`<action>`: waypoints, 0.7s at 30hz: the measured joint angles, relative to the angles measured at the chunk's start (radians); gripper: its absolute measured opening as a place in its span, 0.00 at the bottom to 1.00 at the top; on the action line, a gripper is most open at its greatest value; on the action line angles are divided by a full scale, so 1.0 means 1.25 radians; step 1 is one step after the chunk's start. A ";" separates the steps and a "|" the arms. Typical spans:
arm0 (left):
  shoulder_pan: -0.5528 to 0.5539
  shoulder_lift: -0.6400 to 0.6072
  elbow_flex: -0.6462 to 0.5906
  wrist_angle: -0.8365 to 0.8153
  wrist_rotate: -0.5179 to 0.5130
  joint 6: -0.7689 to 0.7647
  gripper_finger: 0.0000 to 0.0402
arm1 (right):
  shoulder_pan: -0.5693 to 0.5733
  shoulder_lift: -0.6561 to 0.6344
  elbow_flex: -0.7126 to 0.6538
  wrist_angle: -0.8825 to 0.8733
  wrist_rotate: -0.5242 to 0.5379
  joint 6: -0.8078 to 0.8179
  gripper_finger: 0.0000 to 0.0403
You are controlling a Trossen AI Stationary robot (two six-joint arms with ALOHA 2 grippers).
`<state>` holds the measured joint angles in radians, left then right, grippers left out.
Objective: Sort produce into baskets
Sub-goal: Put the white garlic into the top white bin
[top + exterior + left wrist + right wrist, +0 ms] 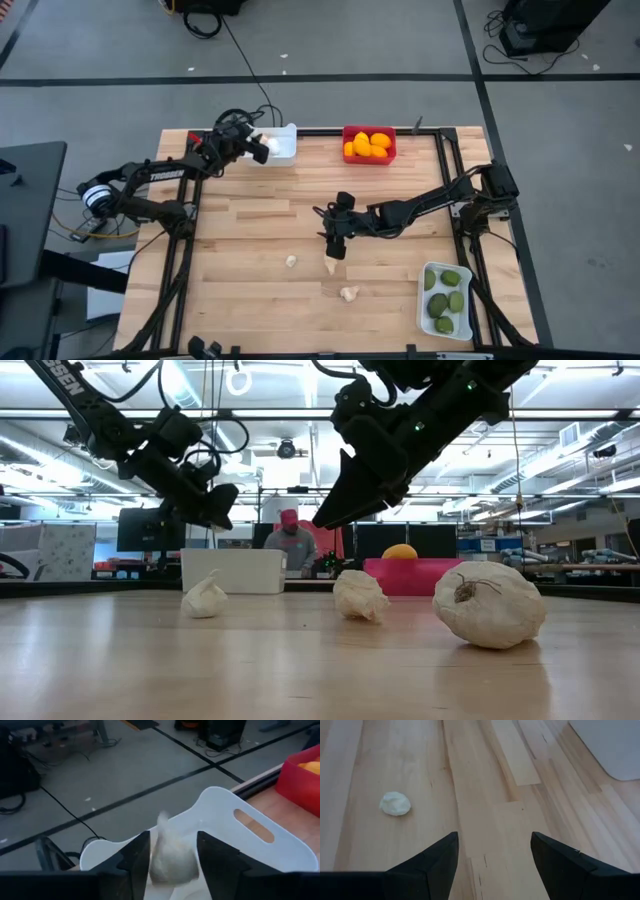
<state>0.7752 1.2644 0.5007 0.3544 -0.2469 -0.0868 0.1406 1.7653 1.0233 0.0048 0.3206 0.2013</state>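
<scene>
My left gripper [262, 146] hangs over the far-left white basket [283, 147], opening to let go of a whitish garlic bulb [170, 856]. My right gripper [335, 247] is open and empty above the table's middle, just over a garlic bulb [331, 266] that lies on the wood. Two more bulbs [291, 261] [348, 293] lie nearby on the table. The right wrist view shows one bulb [395, 803] ahead of the open fingers [492, 862]. The red basket [392, 150] holds orange citrus [367, 143]. The near-right white basket [424, 313] holds green fruits [444, 300]. My left gripper has the garlic bulb's two sides [156, 862] between its two fingers. The bulb fills the gap and looks blurred. It is clear of the table, above the white basket's rim [220, 805]. The fingers slant down toward the basket.
In the low view the three loose bulbs [204, 598] [360, 595] [490, 603] lie in a row, with the right gripper [345, 500] above the middle one. A person [290, 540] shows behind the table. Bare wood lies around the bulbs.
</scene>
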 joint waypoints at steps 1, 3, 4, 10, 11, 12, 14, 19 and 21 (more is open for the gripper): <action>0.006 0.002 0.000 -0.002 0.005 0.001 0.43 | 0.001 0.000 0.000 -0.004 0.000 0.008 0.64; 0.014 0.002 0.000 -0.019 0.006 0.002 0.48 | 0.002 0.000 0.000 -0.011 0.000 0.030 0.64; 0.016 0.002 0.000 -0.020 0.008 0.003 0.50 | 0.002 0.000 0.000 -0.013 0.000 0.040 0.64; 0.019 0.001 0.000 -0.021 0.081 -0.020 0.65 | 0.003 0.000 0.000 -0.013 0.000 0.097 0.64; 0.017 -0.001 0.000 -0.023 0.115 -0.029 0.66 | 0.005 0.000 0.000 -0.015 0.000 0.112 0.64; 0.013 -0.002 0.000 -0.021 0.151 -0.038 0.67 | 0.008 0.000 0.000 -0.020 0.000 0.123 0.64; -0.004 -0.005 0.000 -0.010 0.207 -0.047 0.68 | 0.017 0.000 0.000 -0.033 0.000 0.133 0.64; -0.068 -0.044 0.000 -0.040 0.202 -0.057 0.64 | 0.044 0.000 0.000 -0.035 -0.003 0.132 0.64; -0.101 -0.070 0.000 -0.059 0.202 -0.057 0.62 | 0.054 0.000 0.000 -0.034 -0.006 0.130 0.64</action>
<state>0.6485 1.1768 0.5007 0.2801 0.0058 -0.1582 0.2077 1.7653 1.0233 -0.0382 0.3130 0.3643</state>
